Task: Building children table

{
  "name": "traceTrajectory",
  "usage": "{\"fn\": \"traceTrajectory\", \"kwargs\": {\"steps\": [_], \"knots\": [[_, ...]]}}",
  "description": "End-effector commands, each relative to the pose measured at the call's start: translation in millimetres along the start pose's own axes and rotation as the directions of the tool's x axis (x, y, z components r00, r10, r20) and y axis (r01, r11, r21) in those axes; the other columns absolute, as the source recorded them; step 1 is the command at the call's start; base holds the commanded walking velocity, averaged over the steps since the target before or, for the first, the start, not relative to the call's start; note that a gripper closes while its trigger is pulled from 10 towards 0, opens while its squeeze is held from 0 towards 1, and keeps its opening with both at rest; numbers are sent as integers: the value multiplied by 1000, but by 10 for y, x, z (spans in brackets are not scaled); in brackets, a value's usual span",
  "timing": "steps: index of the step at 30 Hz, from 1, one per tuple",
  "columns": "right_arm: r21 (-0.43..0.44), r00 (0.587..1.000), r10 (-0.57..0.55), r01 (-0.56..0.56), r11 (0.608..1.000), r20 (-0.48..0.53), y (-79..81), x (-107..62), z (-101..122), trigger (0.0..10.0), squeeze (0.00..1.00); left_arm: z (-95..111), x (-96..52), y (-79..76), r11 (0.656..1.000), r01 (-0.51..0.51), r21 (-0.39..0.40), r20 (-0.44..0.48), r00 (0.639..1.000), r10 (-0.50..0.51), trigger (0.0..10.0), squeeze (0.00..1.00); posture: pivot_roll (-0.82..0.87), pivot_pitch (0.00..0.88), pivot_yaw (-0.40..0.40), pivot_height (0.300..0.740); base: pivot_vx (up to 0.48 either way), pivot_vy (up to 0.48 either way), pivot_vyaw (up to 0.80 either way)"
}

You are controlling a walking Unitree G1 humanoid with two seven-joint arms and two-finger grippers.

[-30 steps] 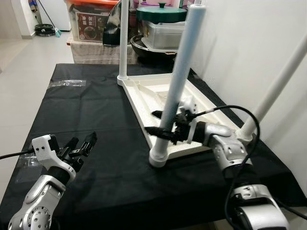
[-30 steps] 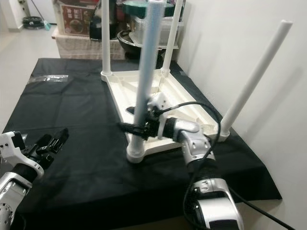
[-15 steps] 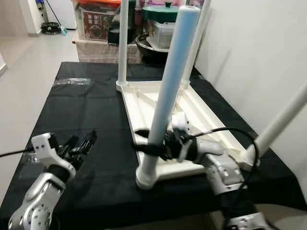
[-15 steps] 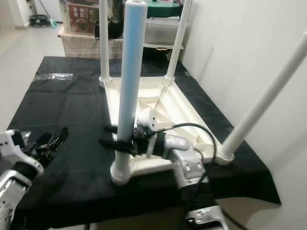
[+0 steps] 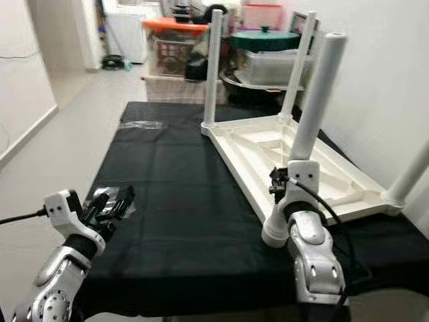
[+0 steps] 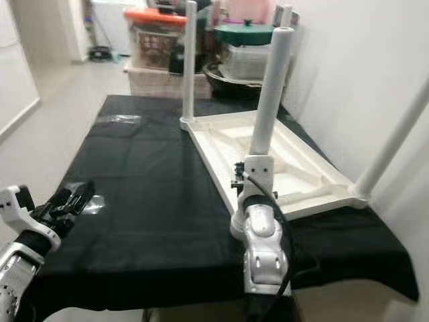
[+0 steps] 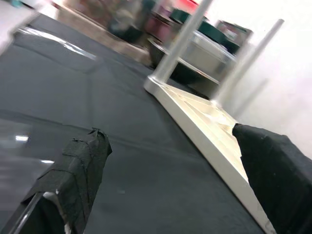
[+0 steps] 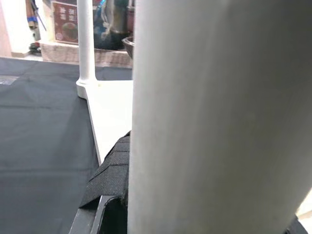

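The upturned white children's table lay at centre right of the frame on the black-draped counter, legs pointing up. The right gripper sat at the nearest leg, low down by its base, fingers closed around it. At lower left, the left gripper hovered with fingers spread, holding nothing.

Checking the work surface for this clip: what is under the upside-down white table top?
A black cloth lies under the white table top and spreads out around it. What the cloth covers is hidden. The right gripper is at the nearest leg; the left gripper hovers apart.
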State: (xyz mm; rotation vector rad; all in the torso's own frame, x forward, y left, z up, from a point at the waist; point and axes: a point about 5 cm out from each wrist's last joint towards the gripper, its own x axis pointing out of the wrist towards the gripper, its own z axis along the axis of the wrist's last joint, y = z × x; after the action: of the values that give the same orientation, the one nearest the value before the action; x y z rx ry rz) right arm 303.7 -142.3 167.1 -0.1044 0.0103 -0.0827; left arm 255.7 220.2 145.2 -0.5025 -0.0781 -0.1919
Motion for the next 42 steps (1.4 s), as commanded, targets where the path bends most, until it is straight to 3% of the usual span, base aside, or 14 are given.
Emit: {"fn": "traceTrajectory", "kwargs": {"steps": [1,2,6,7,11,13,15,20,28,30,39,40,41,42], "knots": [[-41,999,27,-29,999,-44,11,-12,-88,10000,82,-39,27,-19,1000,9,-8,-16,1000,-9,10000,0,-43,0,-79,740,0,0,0],[-12,993,114,-114,993,-9,91,2,-20,10000,1000,-32,29,-15,1000,10,-7,-15,1000,-10,10000,0,-42,0,-82,740,0,0,0],[29,964,267,-267,963,18,217,98,106,10000,1000,-17,16,0,1000,9,-4,-12,1000,-9,10000,0,-34,0,-87,740,0,0,0],[51,921,384,-387,921,65,242,142,227,10000,0,-13,8,3,1000,8,-3,-11,1000,-8,10000,0,-27,0,-92,740,0,0,0],[71,774,618,-630,773,138,273,115,408,10000,0,-12,0,9,1000,5,-2,-9,1000,-5,10000,0,-24,0,-90,740,0,0,0],[-6,474,861,-876,483,186,217,16,462,10000,0,-15,8,8,1000,3,0,-7,1000,-3,10000,0,-12,0,-97,740,0,0,0],[-55,318,934,-942,330,159,205,25,427,10000,0,-10,26,2,1000,5,2,-3,1000,-5,10000,0,5,0,-109,740,0,0,0],[-53,218,965,-972,227,143,316,49,399,10000,0,15,38,3,1000,5,3,8,1000,-5,10000,0,13,0,-114,740,0,0,0],[-77,-125,978,-991,-113,165,805,-324,408,10000,0,58,-40,29,1000,-19,17,24,1000,19,10000,0,50,0,-136,740,0,0,0],[-87,-182,968,-982,-169,174,772,-382,386,5216,0,49,-51,32,1000,-20,16,21,1000,19,10000,0,36,0,-127,740,0,0,0],[-100,-228,957,-972,-213,180,738,-394,339,4706,0,35,-56,35,1000,-20,16,16,1000,20,10000,0,36,0,-127,740,0,0,0],[-30,77,990,-996,81,119,666,-166,169,0,0,16,-15,17,1000,-9,11,11,1000,9,10000,0,-12,0,-100,740,0,0,0],[-30,77,990,-996,81,119,666,-166,169,0,0,16,-15,17,1000,-9,11,11,1000,9,10000,0,-12,0,-100,740,0,0,0],[-7,395,919,-919,395,2,544,50,-40,0,0,0,14,2,1000,-1,9,6,1000,1,10000,0,-12,0,-97,740,0,0,0]]}}
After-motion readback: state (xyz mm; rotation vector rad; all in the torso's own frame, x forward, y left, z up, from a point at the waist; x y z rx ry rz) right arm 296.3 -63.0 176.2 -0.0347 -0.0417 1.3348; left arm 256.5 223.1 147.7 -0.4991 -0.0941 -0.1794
